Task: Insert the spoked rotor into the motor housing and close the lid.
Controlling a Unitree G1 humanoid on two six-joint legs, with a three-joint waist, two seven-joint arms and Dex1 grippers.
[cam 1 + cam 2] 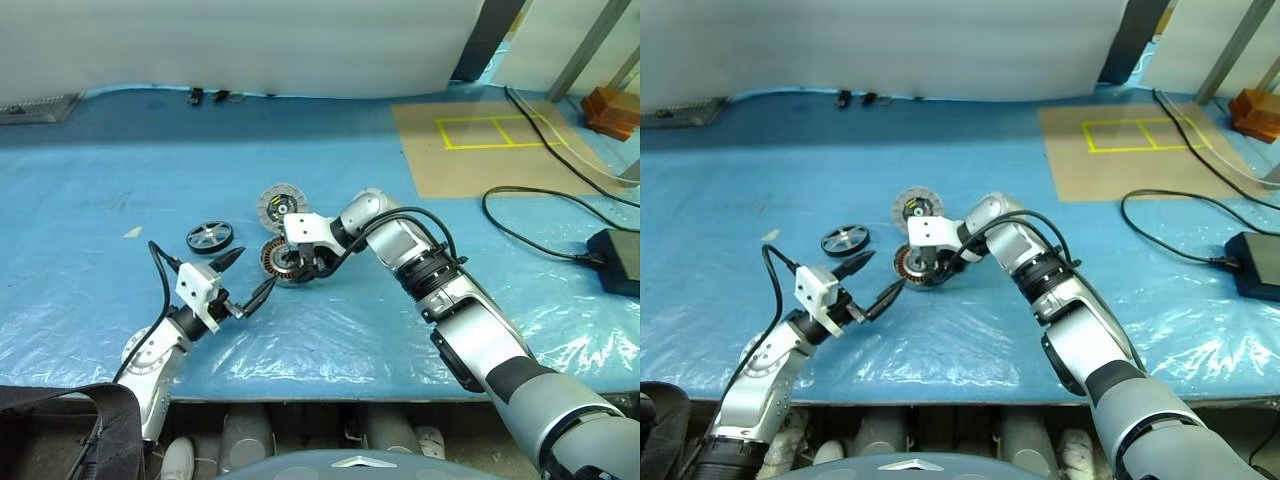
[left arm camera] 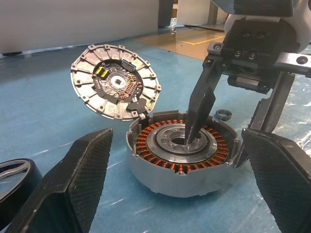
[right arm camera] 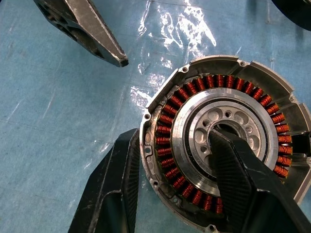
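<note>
Metal motor housing (image 2: 182,158) looks heavy, rigid; right fingers (image 3: 228,165) straddle its wall, left fingers (image 1: 240,282) wide beside it.

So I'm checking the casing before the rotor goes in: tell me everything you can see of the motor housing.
The motor housing is a round, shallow, silver-grey metal casing lying flat on the blue sheet, open-topped. Inside: copper-coloured windings around a silvery holed hub. Its lid is off, tilted up at the casing's edge. The right gripper straddles its wall, one finger in the centre hole.
</note>
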